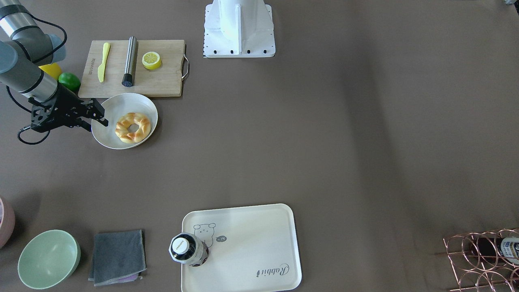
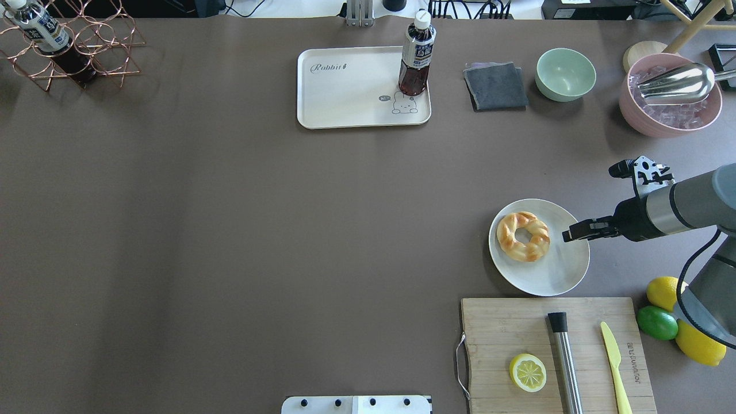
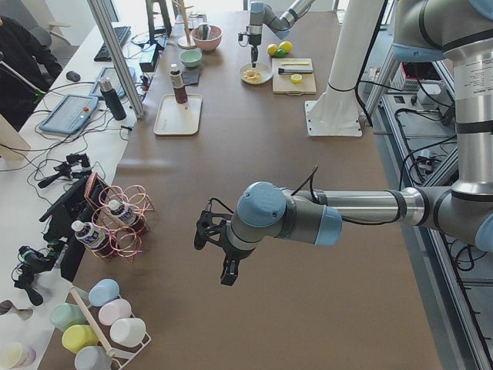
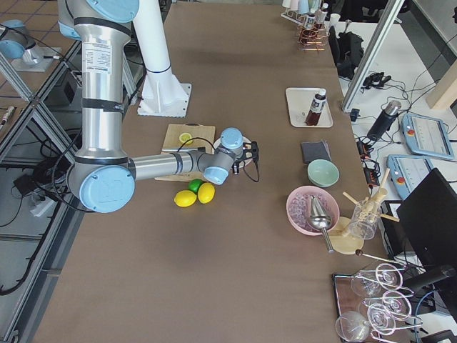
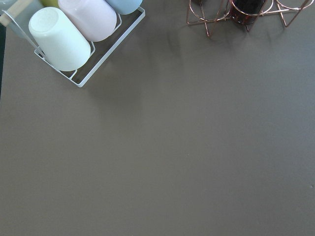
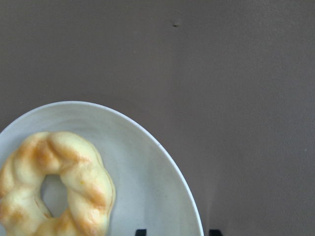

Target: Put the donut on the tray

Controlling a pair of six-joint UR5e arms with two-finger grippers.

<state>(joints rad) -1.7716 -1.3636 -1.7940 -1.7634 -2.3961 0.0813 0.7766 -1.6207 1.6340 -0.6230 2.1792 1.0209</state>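
The donut (image 1: 133, 127) is a golden-brown braided ring lying on a round white plate (image 1: 121, 103); it also shows in the overhead view (image 2: 523, 236) and the right wrist view (image 6: 54, 187). My right gripper (image 1: 99, 114) hangs over the plate's rim beside the donut, open and empty, with its fingertips apart at the bottom of the right wrist view. The cream tray (image 2: 345, 92) lies across the table with a drink bottle (image 2: 415, 57) standing on its corner. My left gripper (image 3: 219, 258) hovers over bare table far from both; it is wide open.
A wooden cutting board (image 2: 500, 328) beside the plate holds a lemon half (image 2: 528, 372), a metal cylinder and a yellow knife. Lemons and a lime (image 2: 656, 322) lie by the right arm. A grey cloth (image 2: 495, 86), green bowl (image 2: 566, 73) and pink ice bucket (image 2: 670, 95) stand near the tray.
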